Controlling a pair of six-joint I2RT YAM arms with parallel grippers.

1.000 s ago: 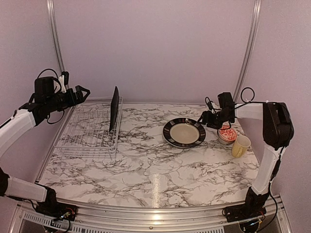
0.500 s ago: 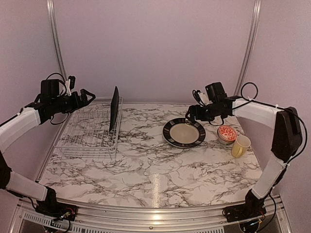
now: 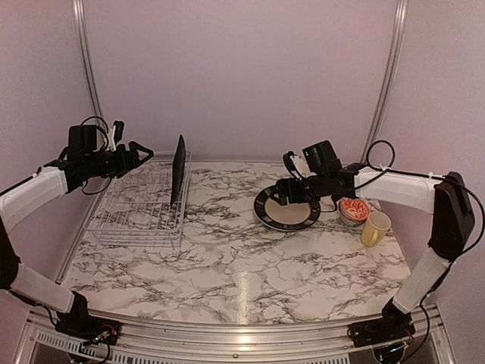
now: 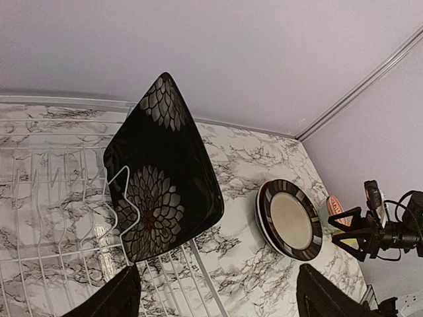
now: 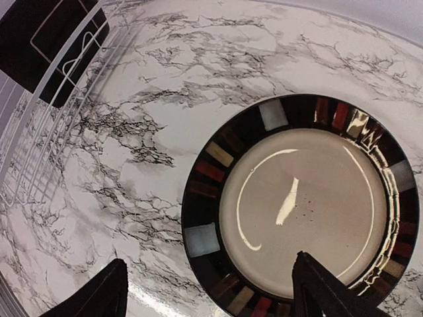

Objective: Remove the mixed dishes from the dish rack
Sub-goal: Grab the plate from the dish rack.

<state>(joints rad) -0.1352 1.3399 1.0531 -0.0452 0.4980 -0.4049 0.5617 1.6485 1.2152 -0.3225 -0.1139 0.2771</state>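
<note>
A black plate with a white floral medallion stands upright in the white wire dish rack; it also shows in the left wrist view. My left gripper is open, left of the plate above the rack's far edge. My right gripper is open and empty above the left rim of a round plate with a dark striped rim and beige centre lying on the table, also in the right wrist view. A red-and-white patterned bowl and a yellow mug stand at the right.
The rack sits at the table's far left near the wall. The marble table stretches to the near edge. Metal frame posts rise at the back corners.
My right gripper has moved left from the patterned bowl to above the round plate's left rim. My left gripper has shifted a little right toward the standing black plate.
</note>
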